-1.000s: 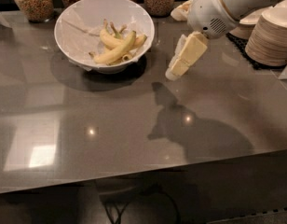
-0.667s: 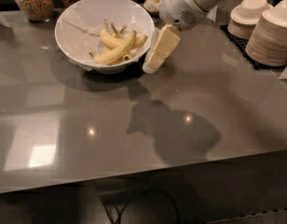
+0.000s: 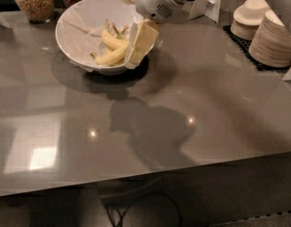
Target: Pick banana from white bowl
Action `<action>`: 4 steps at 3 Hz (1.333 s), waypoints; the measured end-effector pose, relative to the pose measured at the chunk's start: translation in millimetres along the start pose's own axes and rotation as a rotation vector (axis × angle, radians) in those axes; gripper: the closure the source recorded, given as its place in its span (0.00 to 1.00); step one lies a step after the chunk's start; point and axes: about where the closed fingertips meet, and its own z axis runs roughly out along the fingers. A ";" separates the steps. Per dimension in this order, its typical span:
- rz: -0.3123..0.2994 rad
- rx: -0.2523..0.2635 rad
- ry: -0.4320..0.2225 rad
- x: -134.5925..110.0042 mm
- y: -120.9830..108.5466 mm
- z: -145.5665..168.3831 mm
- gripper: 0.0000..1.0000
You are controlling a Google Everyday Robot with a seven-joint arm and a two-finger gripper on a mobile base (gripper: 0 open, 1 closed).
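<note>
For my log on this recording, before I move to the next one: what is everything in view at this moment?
white bowl: one, white, back left of the table, paper-lined
bananas: at least two, yellow, lying in the white bowl
glass jars: three, clear with brownish fill, back edge behind the bowl
plates: one stack, beige, right edge
small bowls: one stack, beige, behind the plates
black mat: one, black, under both stacks
white cards: at least two, white, standing at the back and the right edge
table: one, grey, glossy
arm: one, white, entering from the top
pincer: one, cream, over the bowl's right rim beside the bananas; contact cannot be told
</note>
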 end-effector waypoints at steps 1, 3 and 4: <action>-0.061 -0.016 0.034 1.1 -9.4 8.6 0.00; -0.166 -0.100 0.118 10.2 -41.5 34.0 0.19; -0.183 -0.122 0.125 14.7 -48.7 45.0 0.41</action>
